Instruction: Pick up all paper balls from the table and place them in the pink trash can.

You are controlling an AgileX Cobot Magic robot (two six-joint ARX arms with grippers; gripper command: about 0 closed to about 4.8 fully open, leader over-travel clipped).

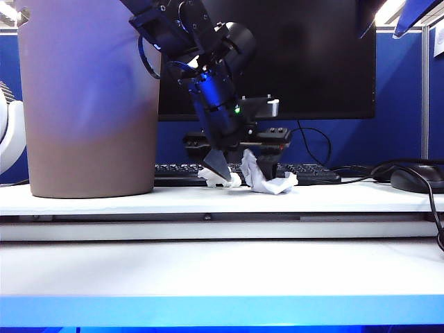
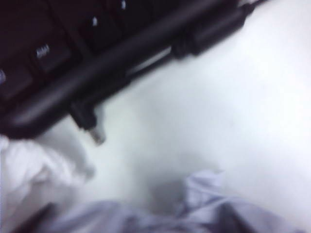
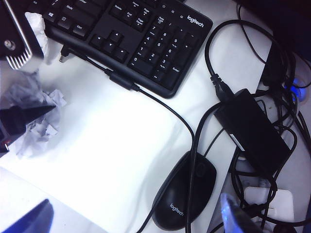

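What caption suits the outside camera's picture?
Left gripper lowered over white paper balls before the keyboard, pink trash can alongside.

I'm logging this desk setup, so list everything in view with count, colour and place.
paper balls: two, white, on table before keyboard
pink trash can: one, mauve, table's left
table: one, white
keyboard: one, black, behind the paper
mouse: one, black, right
power adapter: one, black, far right, among cables
monitor: one, black, rear
left gripper: jaws open, down at the paper
right gripper: blue tips visible, raised over the mouse
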